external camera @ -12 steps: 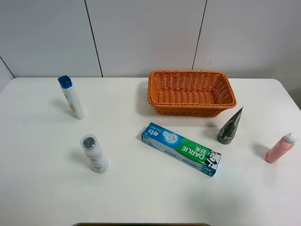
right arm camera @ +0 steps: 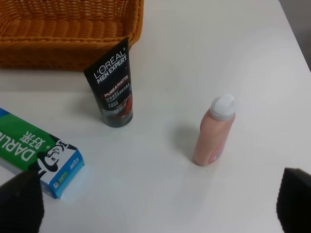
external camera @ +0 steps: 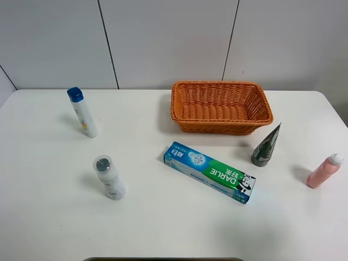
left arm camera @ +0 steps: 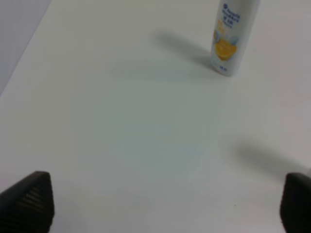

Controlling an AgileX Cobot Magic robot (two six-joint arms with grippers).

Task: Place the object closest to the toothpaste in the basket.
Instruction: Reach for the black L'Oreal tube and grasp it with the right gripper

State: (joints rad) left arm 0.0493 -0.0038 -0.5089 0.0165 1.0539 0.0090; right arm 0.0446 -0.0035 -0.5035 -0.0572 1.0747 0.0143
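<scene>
The blue and green toothpaste box [external camera: 210, 172] lies flat in the middle of the table; it also shows in the right wrist view [right arm camera: 36, 154]. A dark tube [external camera: 266, 147] stands cap down just right of it, nearest to it, labelled in the right wrist view [right arm camera: 112, 89]. The orange wicker basket [external camera: 220, 106] sits behind, empty. Neither gripper shows in the exterior high view. My left gripper [left arm camera: 167, 204] is open above bare table. My right gripper [right arm camera: 158, 206] is open, short of the tube and a pink bottle [right arm camera: 213, 131].
A white bottle with a blue cap [external camera: 83, 112] stands at the back left, also in the left wrist view [left arm camera: 232, 35]. A white bottle with a grey cap [external camera: 109, 177] stands front left. The pink bottle [external camera: 324, 171] stands at the right edge.
</scene>
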